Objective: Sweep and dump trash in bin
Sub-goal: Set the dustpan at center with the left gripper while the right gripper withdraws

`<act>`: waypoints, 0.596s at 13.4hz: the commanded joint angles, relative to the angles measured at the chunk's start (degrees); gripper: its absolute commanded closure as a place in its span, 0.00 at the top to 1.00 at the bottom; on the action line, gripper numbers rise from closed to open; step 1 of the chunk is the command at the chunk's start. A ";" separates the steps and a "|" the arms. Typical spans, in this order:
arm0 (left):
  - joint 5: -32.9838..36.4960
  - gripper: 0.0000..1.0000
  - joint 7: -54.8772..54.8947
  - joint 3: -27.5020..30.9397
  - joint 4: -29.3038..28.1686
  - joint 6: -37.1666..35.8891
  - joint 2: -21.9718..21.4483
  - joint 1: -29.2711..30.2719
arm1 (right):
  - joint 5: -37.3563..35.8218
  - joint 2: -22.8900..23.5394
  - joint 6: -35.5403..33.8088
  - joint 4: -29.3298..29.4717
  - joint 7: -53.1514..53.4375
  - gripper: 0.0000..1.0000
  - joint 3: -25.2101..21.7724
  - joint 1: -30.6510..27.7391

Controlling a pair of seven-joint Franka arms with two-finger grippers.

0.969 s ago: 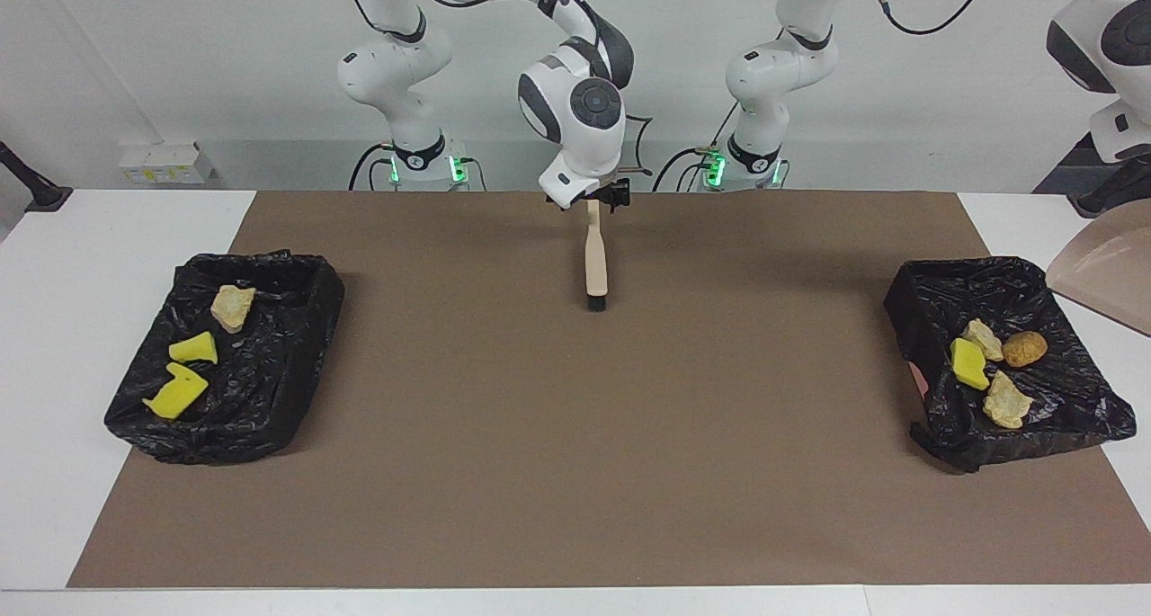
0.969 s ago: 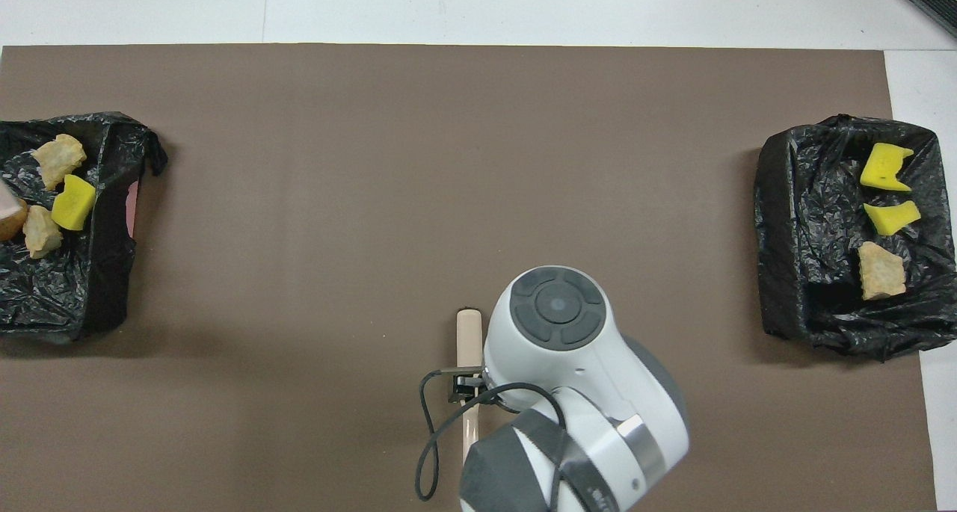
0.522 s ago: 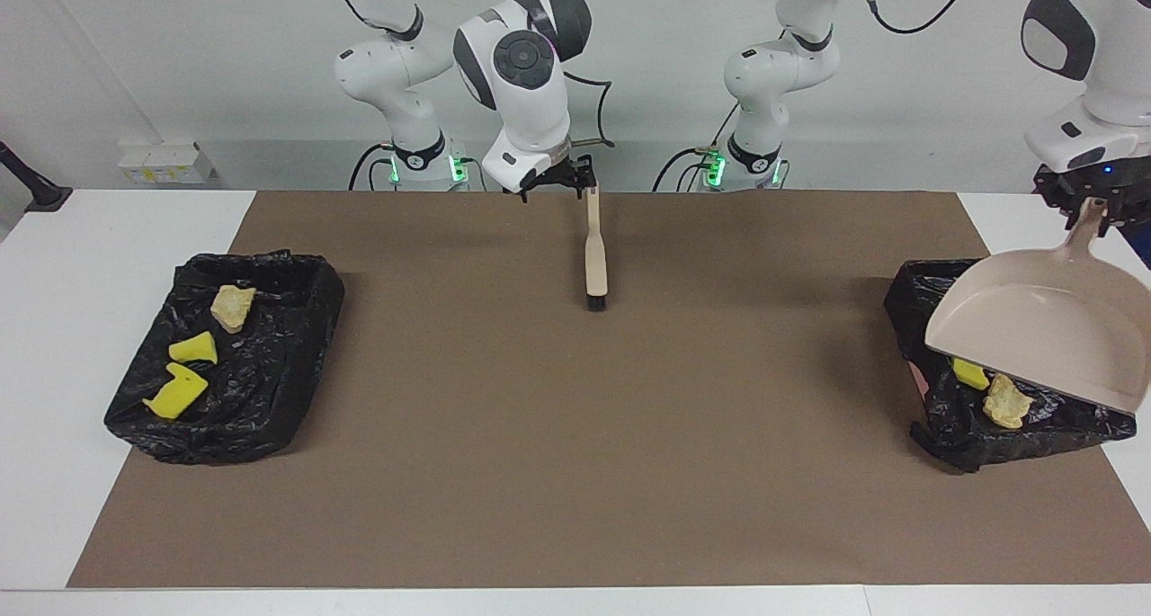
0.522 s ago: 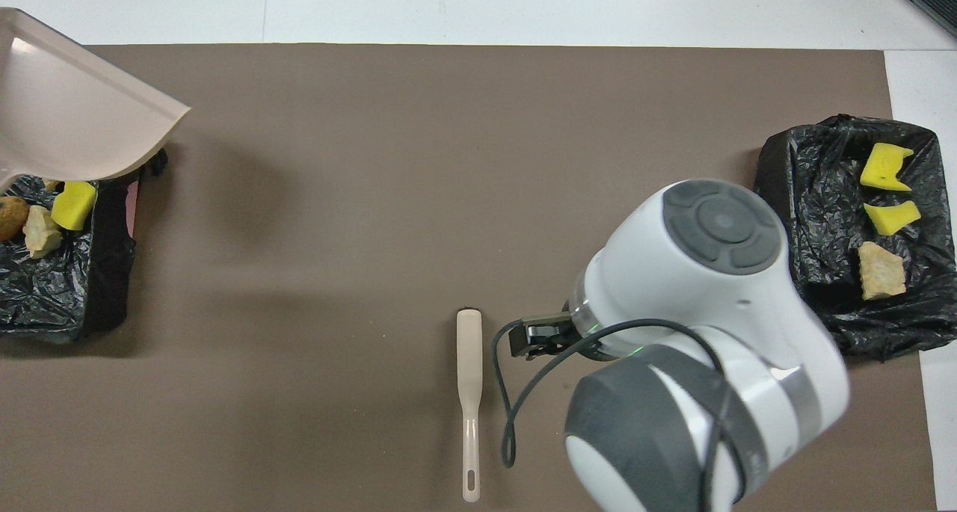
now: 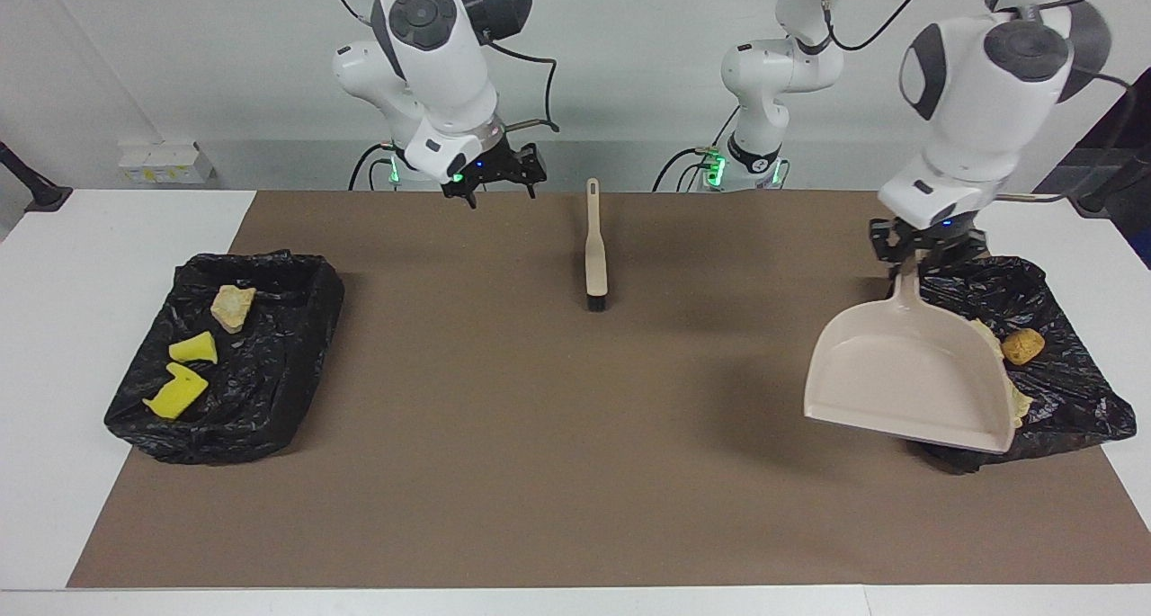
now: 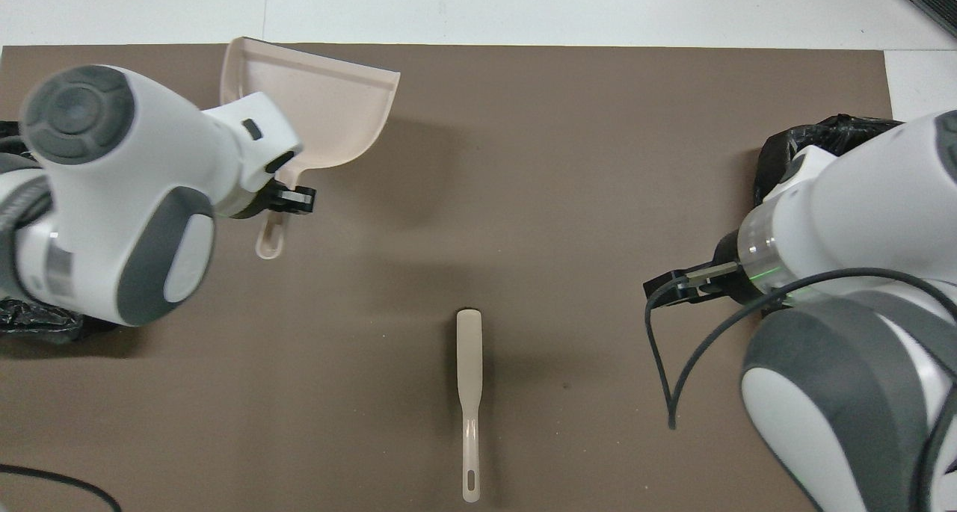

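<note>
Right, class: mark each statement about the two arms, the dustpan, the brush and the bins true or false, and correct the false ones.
1. The left gripper holds the dustpan by its handle. True.
2. The brush is held by the right gripper. False: it lies on the brown mat, and the right gripper is open and apart from it.
3. The dustpan carries trash. False: its tray looks empty.
4. The bin at the right arm's end holds two yellow sponge pieces and a beige chunk. True.
5. The orange-brown lump lies on the mat. False: it sits in the bin at the left arm's end.
</note>
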 commanded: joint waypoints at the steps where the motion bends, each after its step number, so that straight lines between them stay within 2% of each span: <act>1: -1.58 0.00 -10.61 1.24 0.48 8.42 5.11 -7.07 | -2.65 -1.16 -0.92 0.00 -4.91 1.00 0.63 -4.77; 3: -1.75 0.00 -11.26 0.97 0.48 9.41 7.31 -10.57 | -3.44 -1.25 -1.01 0.97 -7.55 1.00 0.63 -8.37; 6: -2.37 0.00 -10.64 0.80 -0.14 9.41 8.02 -12.87 | -3.45 -1.34 -0.83 1.40 -11.42 1.00 0.63 -13.21; 8: -4.39 0.00 -11.17 0.80 -0.14 12.74 10.04 -14.02 | -3.36 -1.25 -0.40 1.76 -14.57 1.00 0.72 -16.81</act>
